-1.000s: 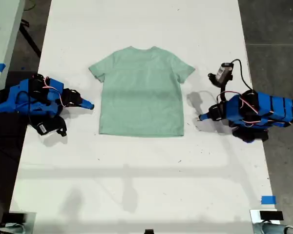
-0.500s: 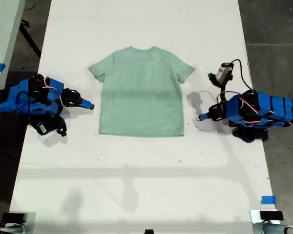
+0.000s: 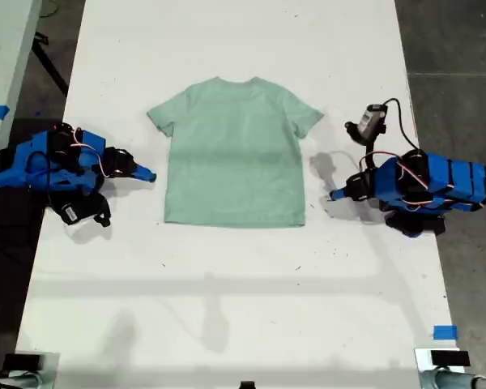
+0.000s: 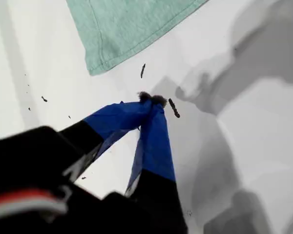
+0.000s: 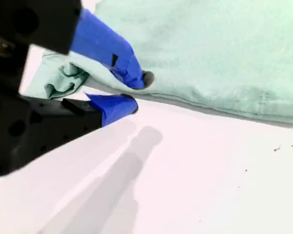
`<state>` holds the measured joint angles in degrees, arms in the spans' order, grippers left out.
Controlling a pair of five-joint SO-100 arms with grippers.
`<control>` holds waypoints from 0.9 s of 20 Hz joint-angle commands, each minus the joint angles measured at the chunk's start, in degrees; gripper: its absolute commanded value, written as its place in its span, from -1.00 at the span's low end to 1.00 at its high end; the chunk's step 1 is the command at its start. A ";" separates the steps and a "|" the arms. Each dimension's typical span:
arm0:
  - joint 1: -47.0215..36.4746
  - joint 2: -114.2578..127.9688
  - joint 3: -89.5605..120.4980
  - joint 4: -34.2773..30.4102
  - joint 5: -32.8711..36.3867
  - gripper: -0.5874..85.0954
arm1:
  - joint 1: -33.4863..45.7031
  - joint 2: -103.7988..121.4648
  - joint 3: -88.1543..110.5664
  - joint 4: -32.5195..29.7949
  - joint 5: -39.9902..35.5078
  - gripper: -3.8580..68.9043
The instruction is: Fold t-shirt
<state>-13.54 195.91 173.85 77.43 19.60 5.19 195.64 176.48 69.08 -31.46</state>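
T-shirt: one small, plain, pale mint-green cloth t-shirt [image 3: 235,154] with short sleeves, lying flat and unfolded on the white table [image 3: 227,308], between the arms.
Count: one shirt, two blue grippers.
My first gripper [image 3: 334,195]: tips pressed together, holding nothing, near the shirt's hem corner [image 4: 95,66].
My second gripper [image 5: 136,92]: jaws slightly parted, empty, beside the shirt's side edge.
Cut off: both wrist views show only part of the shirt.

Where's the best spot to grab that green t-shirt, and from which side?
Probably at a side edge, a sleeve or hem corner, coming in low from the side. The t-shirt lies flat and spread on the table, so only its edges offer fingers something to pinch.
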 commanded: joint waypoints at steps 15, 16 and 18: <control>6.06 0.26 -0.53 3.08 -30.15 -0.45 | -0.97 0.44 -0.79 0.18 46.76 -0.87; 5.36 0.26 -0.53 2.20 -30.15 -0.54 | -1.05 0.44 -0.79 0.18 50.10 -0.86; 2.37 0.26 -0.70 3.16 -29.71 -0.83 | 0.26 0.44 -0.79 0.18 50.54 -0.85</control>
<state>-8.70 195.91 173.85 80.42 -10.02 4.83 196.44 176.48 69.08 17.58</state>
